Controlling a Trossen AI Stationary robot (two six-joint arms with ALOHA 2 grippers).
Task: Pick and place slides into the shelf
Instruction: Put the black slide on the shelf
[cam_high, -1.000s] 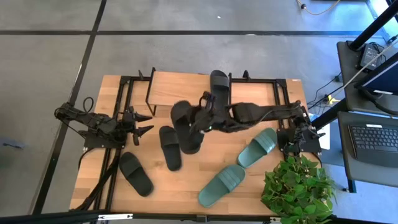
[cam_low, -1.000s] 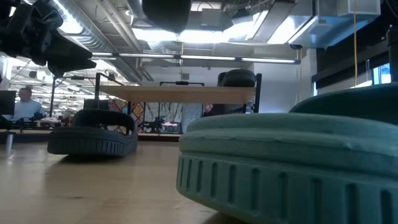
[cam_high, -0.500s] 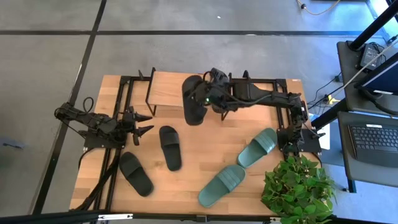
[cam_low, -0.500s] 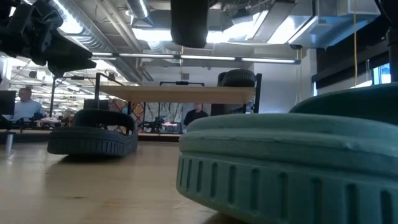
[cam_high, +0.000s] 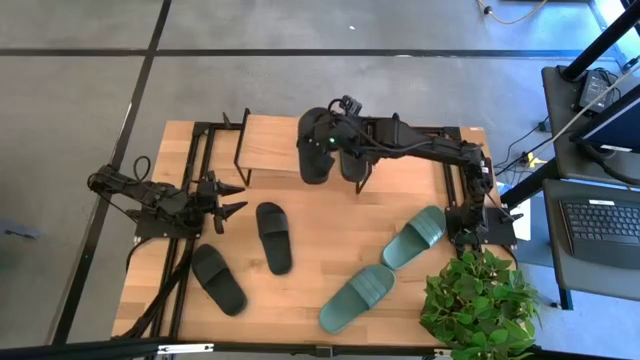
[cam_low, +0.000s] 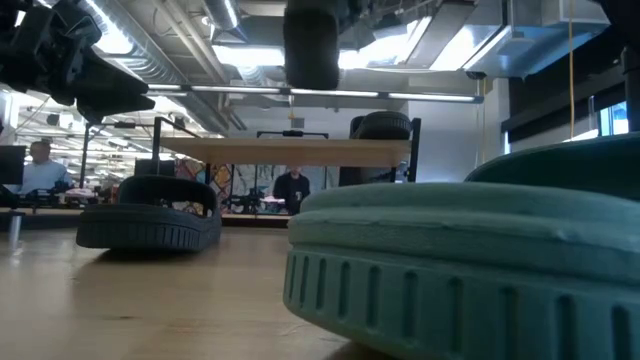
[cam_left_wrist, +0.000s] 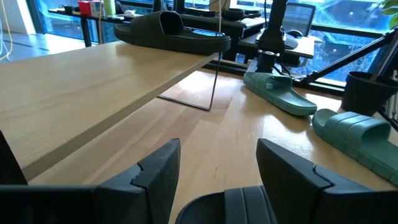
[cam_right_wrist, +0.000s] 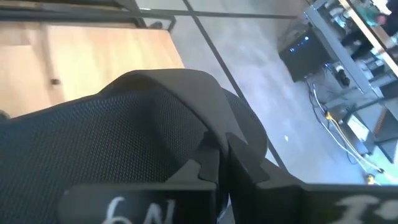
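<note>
The right gripper (cam_high: 322, 147) is clamped on a black slide (cam_high: 314, 160), holding it above the shelf (cam_high: 275, 143) beside another black slide (cam_high: 352, 160) lying on the shelf top. The left gripper (cam_high: 228, 197) waits at the table's left, fingers spread, holding nothing. Two black slides (cam_high: 272, 237) and two green slides (cam_high: 414, 237) lie on the table (cam_high: 310, 290).

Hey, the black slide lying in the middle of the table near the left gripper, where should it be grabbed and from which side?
Probably the wide strap of the black slide, coming from above. It lies flat, sole down, apart from the other slides, so the raised strap is the part fingers could close on.
</note>
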